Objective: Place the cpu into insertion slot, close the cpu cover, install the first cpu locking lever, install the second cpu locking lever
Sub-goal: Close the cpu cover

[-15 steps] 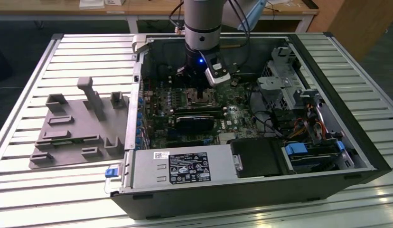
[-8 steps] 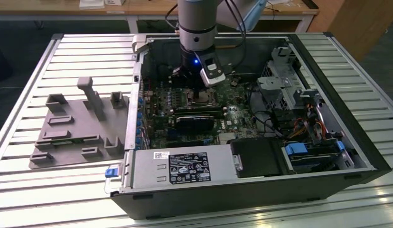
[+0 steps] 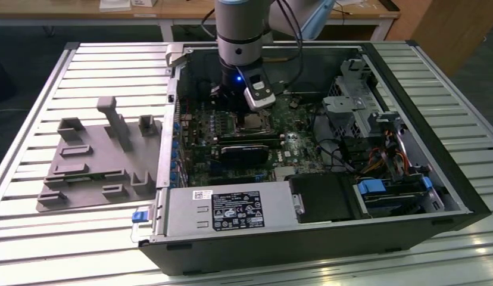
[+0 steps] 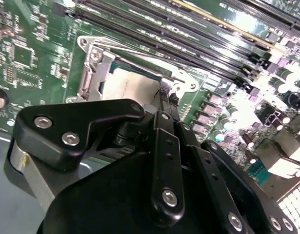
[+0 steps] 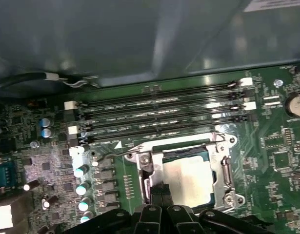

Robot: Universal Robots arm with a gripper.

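I'm looking at a slatted metal surface [image 3: 56,238] with an open computer case [image 3: 310,238] lying on it. A grey fixture tray [image 3: 96,161] sits beside the case at the exterior view's left. The arm [image 3: 242,30] reaches down into the far half of the case, over the green motherboard [image 5: 276,146].

The cpu [image 5: 189,178] is seated in the insertion slot [image 3: 252,123], just beyond the memory slots [image 5: 159,117]. The cpu cover [image 5: 223,165] lies down around it, and the pale face shows through the window. A thin wire lever [image 5: 113,155] juts out from one socket corner.

My gripper [image 5: 159,192] hangs at the socket's edge. Its fingers [image 4: 164,105] are pressed together, and I can't make out anything between them.
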